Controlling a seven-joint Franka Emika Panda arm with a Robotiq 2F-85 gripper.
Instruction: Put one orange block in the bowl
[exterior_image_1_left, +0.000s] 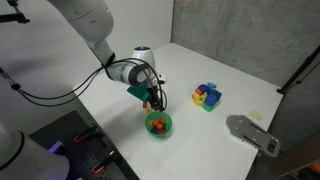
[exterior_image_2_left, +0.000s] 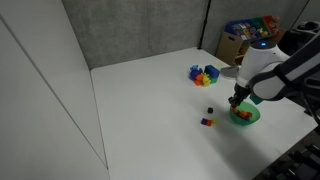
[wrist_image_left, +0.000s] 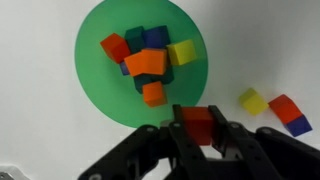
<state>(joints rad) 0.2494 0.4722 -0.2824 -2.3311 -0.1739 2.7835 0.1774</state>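
Green bowl (wrist_image_left: 92, 75): one, round and plastic-looking, on the white tabletop (wrist_image_left: 35, 95); it shows in both exterior views too (exterior_image_1_left: 166, 131) (exterior_image_2_left: 251, 119).
Orange block (wrist_image_left: 198, 116): one in my grasp; it reads reddish-orange and hangs over the near edge of the bowl, not inside it.
Tool (wrist_image_left: 198, 128): pinching the orange block from both sides between my two dark fingers (wrist_image_left: 174, 133) (exterior_image_1_left: 155, 100); in an exterior view it hovers just above the bowl.
Orange pieces in the bowl: three, of about the same size.
Other colours in the bowl: one red piece (wrist_image_left: 115, 47), one yellow piece (wrist_image_left: 182, 52), two blue pieces (wrist_image_left: 155, 38).
Loose blocks: three on the tabletop right of the bowl in the wrist view, a yellow block (wrist_image_left: 252, 100), a red block (wrist_image_left: 284, 107) and a blue block (wrist_image_left: 298, 125); red and blue touch.
Toy cluster (exterior_image_1_left: 207, 96): one, blue, yellow and purple, well apart from the bowl on the far side (exterior_image_2_left: 204, 74).
Hard to make out: dark green pieces lie under the pile in the bowl and I cannot count them; my fingers cover the lower part of the held block.
Around: a small dark block (exterior_image_2_left: 210, 108) on the tabletop left of the bowl; a grey flat object (exterior_image_1_left: 250, 133) near the right edge; a cardboard box (exterior_image_2_left: 232, 48) of colourful things beyond the far edge.
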